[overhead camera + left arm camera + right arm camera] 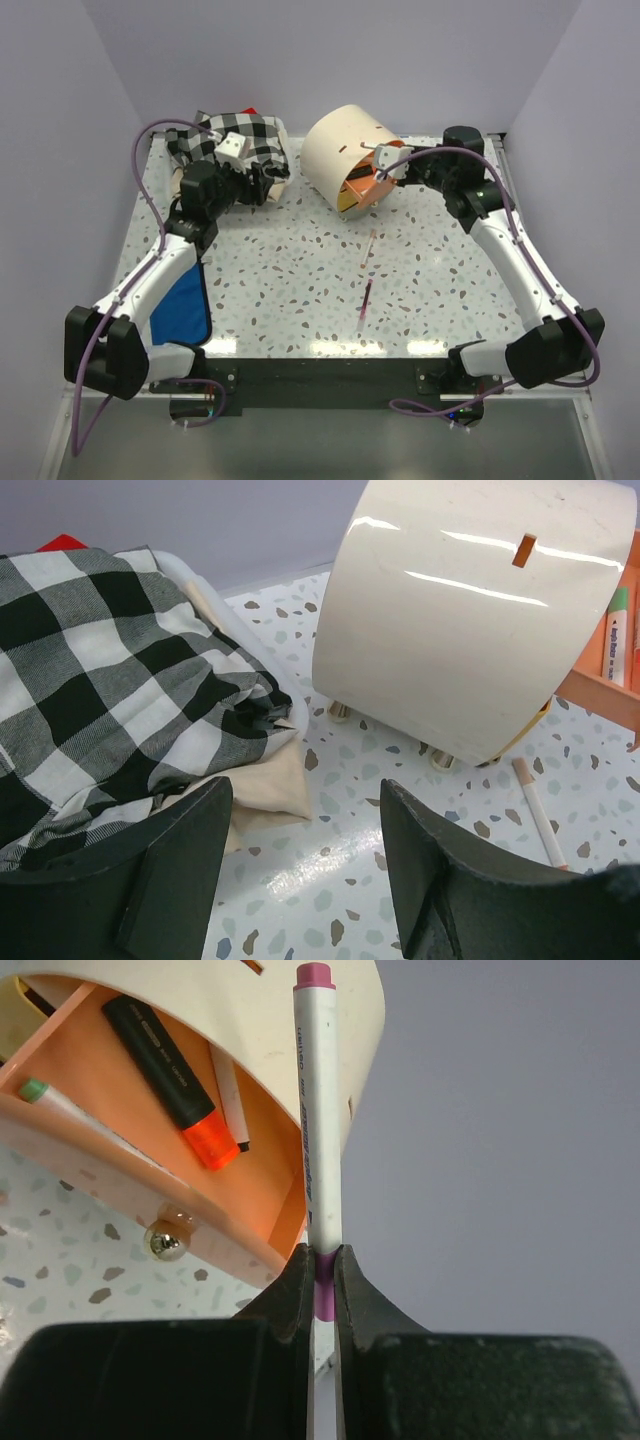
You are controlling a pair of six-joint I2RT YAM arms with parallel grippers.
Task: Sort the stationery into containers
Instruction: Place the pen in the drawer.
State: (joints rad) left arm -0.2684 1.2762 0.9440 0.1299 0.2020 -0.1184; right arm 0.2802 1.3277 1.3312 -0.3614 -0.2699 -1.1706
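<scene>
The cream drum-shaped cabinet (345, 150) stands at the back middle, its orange drawer (366, 186) pulled open; it also fills the upper right of the left wrist view (470, 620). My right gripper (322, 1265) is shut on a white pen with pink ends (316, 1110), held roughly level above the open drawer (150, 1175). In that drawer lie a black and orange highlighter (170, 1065) and other pens. Two thin pens lie on the table, a pale one (371, 246) and a dark pink one (364, 303). My left gripper (300, 870) is open and empty by the checked cloth (110, 680).
The black-and-white checked cloth pile (240, 140) lies at the back left with a red item under it. A blue cloth (185, 305) lies under the left arm. A gold knob (165, 1243) sits on the drawer front. White walls ring the table.
</scene>
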